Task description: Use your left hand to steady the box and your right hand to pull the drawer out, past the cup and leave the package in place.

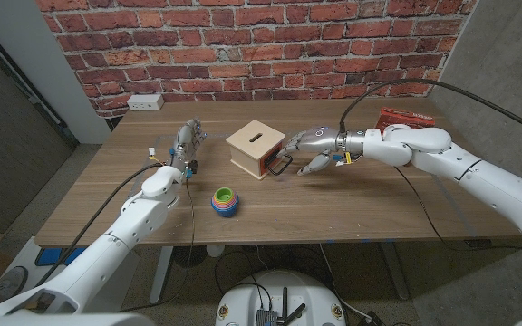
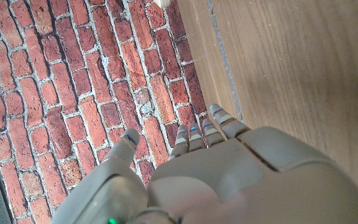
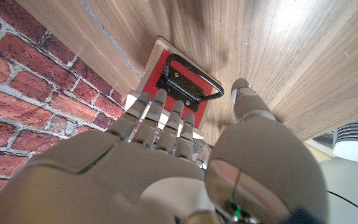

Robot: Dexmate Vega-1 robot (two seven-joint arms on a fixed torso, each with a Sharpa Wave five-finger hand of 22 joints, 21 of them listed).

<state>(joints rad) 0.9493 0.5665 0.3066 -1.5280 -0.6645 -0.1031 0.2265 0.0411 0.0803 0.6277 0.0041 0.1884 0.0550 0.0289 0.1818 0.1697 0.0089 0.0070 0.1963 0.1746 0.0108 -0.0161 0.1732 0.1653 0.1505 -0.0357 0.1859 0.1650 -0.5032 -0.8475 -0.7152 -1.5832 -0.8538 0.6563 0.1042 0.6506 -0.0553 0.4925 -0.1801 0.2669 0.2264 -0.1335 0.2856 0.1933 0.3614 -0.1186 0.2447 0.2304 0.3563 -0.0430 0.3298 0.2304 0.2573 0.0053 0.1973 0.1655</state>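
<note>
Pale wooden box (image 1: 256,148) sits near the middle of the wooden table (image 1: 352,213), a slot cut in its top. Its drawer front (image 3: 178,87) is red, with a black wire handle (image 3: 188,79) facing right toward the right hand. Drawer looks closed, flush with the box.

Right hand (image 1: 314,148) reaches in from the right, just beside the handle. Wrist view: fingers (image 3: 157,121) extended and close together, tips near the red face, thumb set apart below the handle. Nothing gripped; contact with the handle cannot be told.

Left hand (image 1: 185,145) stands left of the box, apart from it, fingers pointing to the far edge. Wrist view shows its fingers (image 2: 201,132) straight and loosely side by side, holding nothing, over bare table near the brick wall (image 2: 73,81).

Stacked coloured cup (image 1: 224,201) sits on the near side of the box, slightly left. Red package (image 1: 405,118) lies far right, behind the right forearm. White power strip (image 1: 145,102) at the far left edge.
</note>
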